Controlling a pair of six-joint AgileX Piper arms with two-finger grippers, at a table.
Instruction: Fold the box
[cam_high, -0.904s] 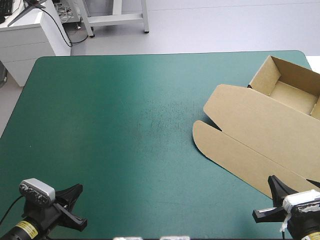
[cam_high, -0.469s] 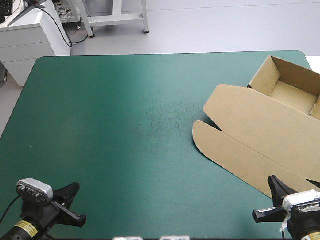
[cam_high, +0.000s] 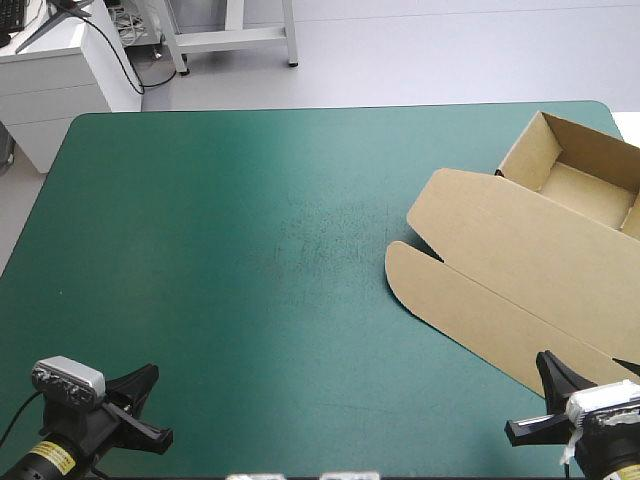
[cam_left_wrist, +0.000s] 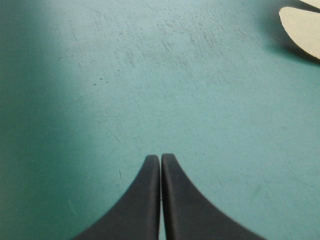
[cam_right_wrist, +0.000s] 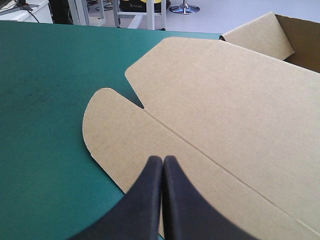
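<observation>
While the brown box (cam_high: 470, 225) is lying untouched at the table's (cam_high: 230, 260) right, tray (cam_high: 590, 195) raised at the far corner and lid (cam_high: 530, 285) flat, the left claw (cam_left_wrist: 160, 158) is settling slightly back near-left, both it and the right claw (cam_right_wrist: 163, 159) closed empty, seemingly parking.

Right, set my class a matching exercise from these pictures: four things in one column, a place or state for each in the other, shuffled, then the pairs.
Things
1. left tool
2. right tool
3. box's tray
4. rounded flap

Places or states
A. walls raised, at the far right corner of the teal-green cover
B. shut, pointing across bare cover
C. the box's part nearest the cover's middle
D. shut, pointing across the flat lid

Pairs: 1-B, 2-D, 3-A, 4-C
</observation>
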